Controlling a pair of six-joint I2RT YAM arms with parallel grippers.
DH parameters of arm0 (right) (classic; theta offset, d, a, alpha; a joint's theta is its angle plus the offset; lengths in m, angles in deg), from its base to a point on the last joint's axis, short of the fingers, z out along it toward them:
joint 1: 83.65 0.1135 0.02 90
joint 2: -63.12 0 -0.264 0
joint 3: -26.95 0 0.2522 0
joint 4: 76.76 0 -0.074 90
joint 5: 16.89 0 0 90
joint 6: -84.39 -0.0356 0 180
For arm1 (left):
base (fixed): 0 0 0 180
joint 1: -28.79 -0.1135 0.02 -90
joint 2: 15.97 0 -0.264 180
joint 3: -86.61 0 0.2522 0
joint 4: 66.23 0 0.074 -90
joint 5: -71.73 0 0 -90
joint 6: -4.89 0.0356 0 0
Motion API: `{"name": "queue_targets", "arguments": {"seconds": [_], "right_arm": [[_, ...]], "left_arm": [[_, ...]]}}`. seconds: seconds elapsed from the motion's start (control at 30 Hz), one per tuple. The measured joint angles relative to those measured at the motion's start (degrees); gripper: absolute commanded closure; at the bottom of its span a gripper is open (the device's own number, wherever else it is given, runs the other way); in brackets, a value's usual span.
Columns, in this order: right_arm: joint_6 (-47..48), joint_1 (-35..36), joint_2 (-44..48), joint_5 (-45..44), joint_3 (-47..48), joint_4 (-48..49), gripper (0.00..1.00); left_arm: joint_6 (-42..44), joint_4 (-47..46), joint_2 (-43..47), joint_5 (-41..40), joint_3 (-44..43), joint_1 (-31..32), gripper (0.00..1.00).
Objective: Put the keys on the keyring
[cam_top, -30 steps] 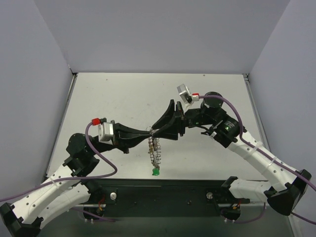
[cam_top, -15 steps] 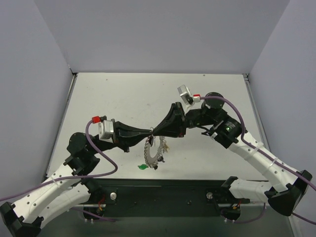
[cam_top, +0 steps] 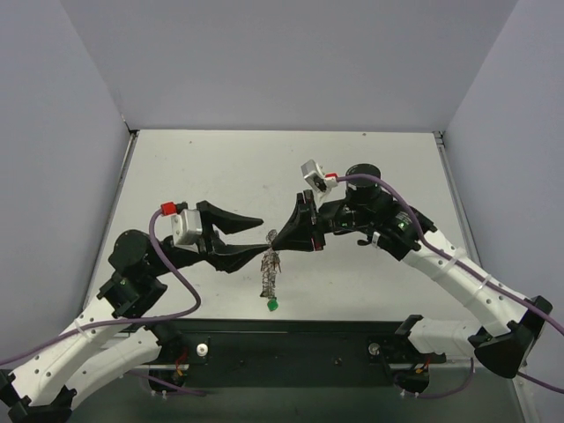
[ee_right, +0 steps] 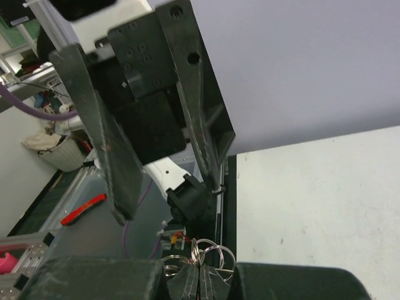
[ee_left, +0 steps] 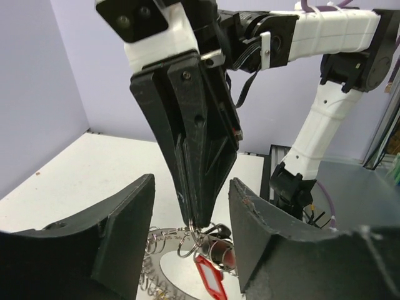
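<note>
From above, you see two end effectors over one desk (cam_top: 220,167). The right end effector (cam_top: 275,240) is pinched shut on one keyring (cam_top: 270,269). The keyring hangs under it, with one green tag (cam_top: 274,305) at the bottom. The left end effector (cam_top: 263,235) is spread wide, just beside the right one.

Your left wrist view adds one red tag (ee_left: 210,281) under the right end effector.

Your right wrist view shows small silver loops (ee_right: 209,255) at its shut tips, too bunched to count.

White scuffed table (cam_top: 203,167), black rail (cam_top: 291,339) along near edge, keyring (cam_top: 270,271) dangling, contact with the table unclear.
</note>
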Motion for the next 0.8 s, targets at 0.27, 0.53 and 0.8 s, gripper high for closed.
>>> {"name": "queue_targets", "arguments": {"seconds": [0.27, 0.53, 0.8], "right_arm": [[6.54, 0.00, -0.63, -0.98, 4.94, -12.22, 1.00], [12.37, 0.46, -1.51, -3.63, 10.36, -22.47, 1.00], [16.31, 1.88, -4.35, -6.71, 13.27, -28.81, 1.00]], "left_arm": [[3.28, 12.61, -2.08, 0.42, -9.44, 0.00, 0.32], [10.91, 35.19, -14.86, 3.17, -28.30, 0.00, 0.34], [17.18, 51.91, -23.67, 6.93, -35.78, 0.02, 0.54]]}}
